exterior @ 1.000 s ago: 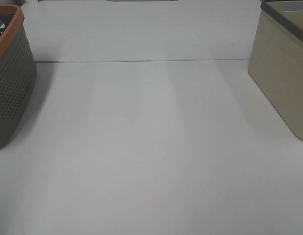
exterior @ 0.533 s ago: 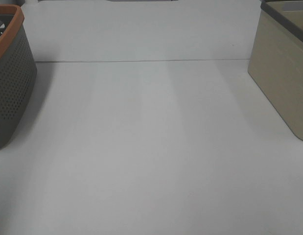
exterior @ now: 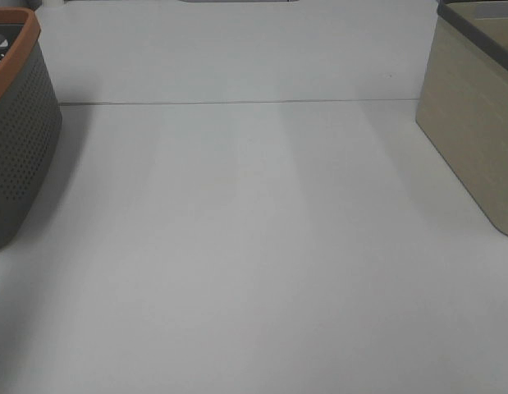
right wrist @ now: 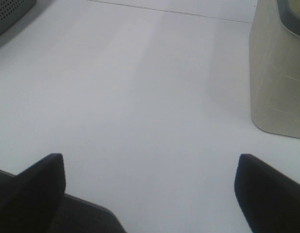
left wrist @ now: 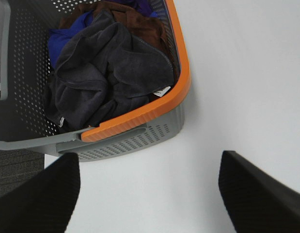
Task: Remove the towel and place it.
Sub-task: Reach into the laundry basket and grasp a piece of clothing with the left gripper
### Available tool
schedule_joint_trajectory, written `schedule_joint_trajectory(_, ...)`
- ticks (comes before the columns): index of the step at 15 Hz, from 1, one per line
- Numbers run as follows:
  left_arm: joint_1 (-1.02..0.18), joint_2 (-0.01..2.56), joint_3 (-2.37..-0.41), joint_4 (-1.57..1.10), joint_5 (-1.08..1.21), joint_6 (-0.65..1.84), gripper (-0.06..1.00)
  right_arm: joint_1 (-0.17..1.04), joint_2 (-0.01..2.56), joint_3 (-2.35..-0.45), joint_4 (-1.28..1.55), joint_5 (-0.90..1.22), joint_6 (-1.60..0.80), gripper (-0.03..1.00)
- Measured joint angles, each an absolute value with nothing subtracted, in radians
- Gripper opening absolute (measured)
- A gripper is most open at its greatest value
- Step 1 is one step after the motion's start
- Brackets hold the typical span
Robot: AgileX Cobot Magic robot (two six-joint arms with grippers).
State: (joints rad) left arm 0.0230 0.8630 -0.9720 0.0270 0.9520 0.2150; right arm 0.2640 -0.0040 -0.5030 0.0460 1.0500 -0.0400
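The dark charcoal towel [left wrist: 106, 73] lies crumpled on top of other cloths inside a grey perforated basket with an orange rim [left wrist: 140, 117]. A small white tag [left wrist: 162, 91] shows at the towel's edge by the rim. My left gripper [left wrist: 150, 156] is open and empty above the table, just outside the basket's near wall, apart from the towel. My right gripper [right wrist: 150, 156] is open and empty over the bare table. Neither gripper shows in the exterior high view, where the basket [exterior: 16, 139] stands at the left edge.
A brown cloth [left wrist: 140, 22] and a blue cloth [left wrist: 67, 36] lie under the towel in the basket. A beige bin with a dark rim [exterior: 475, 123] stands at the right of the white table [exterior: 254, 246]; it also shows in the right wrist view [right wrist: 278, 73].
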Motion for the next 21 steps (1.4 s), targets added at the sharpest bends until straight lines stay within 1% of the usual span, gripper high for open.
schedule_joint_trajectory(5, 0.023, 1.045, -1.129, 0.059, 0.960, 0.292, 0.74, 0.264, -0.004, -0.503, 0.046, 1.050, -0.040, 0.92)
schedule_joint_trajectory(8, 0.023, 1.255, -1.311, 0.097, 1.059, 0.376, 0.74, 0.264, -0.004, -0.503, 0.046, 1.050, -0.040, 0.92)
schedule_joint_trajectory(13, 0.023, 1.450, -1.484, 0.192, 1.080, 0.437, 0.74, 0.264, -0.004, -0.503, 0.046, 1.050, -0.040, 0.92)
schedule_joint_trajectory(17, 0.041, 1.611, -1.592, 0.240, 1.079, 0.462, 0.74, 0.264, -0.004, -0.503, 0.046, 1.050, -0.040, 0.92)
schedule_joint_trajectory(20, 0.082, 1.695, -1.620, 0.235, 1.063, 0.481, 0.74, 0.264, -0.004, -0.503, 0.046, 1.050, -0.040, 0.92)
schedule_joint_trajectory(21, 0.098, 1.761, -1.620, 0.238, 1.020, 0.483, 0.74, 0.264, -0.004, -0.503, 0.046, 1.050, -0.040, 0.92)
